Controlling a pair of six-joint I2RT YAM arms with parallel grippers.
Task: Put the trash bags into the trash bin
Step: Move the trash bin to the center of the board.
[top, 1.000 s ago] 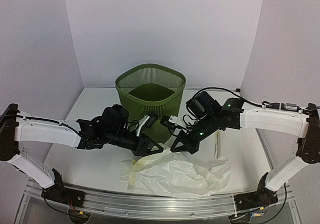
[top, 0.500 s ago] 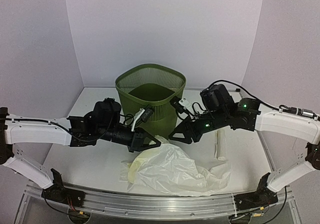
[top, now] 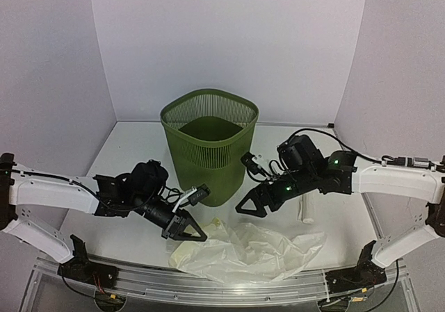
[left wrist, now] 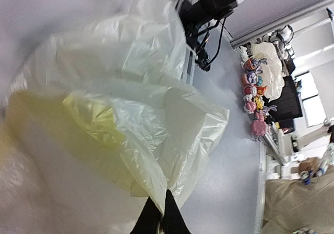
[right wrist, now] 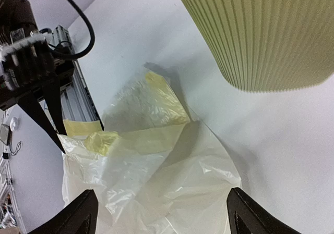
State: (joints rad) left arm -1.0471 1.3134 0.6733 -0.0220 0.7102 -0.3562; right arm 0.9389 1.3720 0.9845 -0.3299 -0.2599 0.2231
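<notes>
Nearest the arm bases, at the front edge of the white table (top: 125, 152), the trash bag (top: 254, 249): crumpled, glossy, pale yellowish film, spread low on the surface and wholly outside the trash bin (top: 208, 142). At its left margin, the left gripper (top: 198, 236), angled down, fingers pressed together; from the left wrist view, pinching a fold of the film right at the dark fingertips (left wrist: 169, 219), with the rest of the sheet billowing away ahead of them. A little further in and to the right, the right gripper (top: 249, 211), spread wide, hovering over the bag's far edge with nothing between the fingers; in its own wrist view, one fingertip (right wrist: 83, 213) at each lower corner and only film and bare table beneath. Just right of that, a white roll (top: 306, 208) lying on the table, near the bag's right corner. Behind both grippers, upright in the middle of the table, the olive-green bin itself, slatted sides tapering to the base, open mouth up, its front wall close to the bag's far edge.
</notes>
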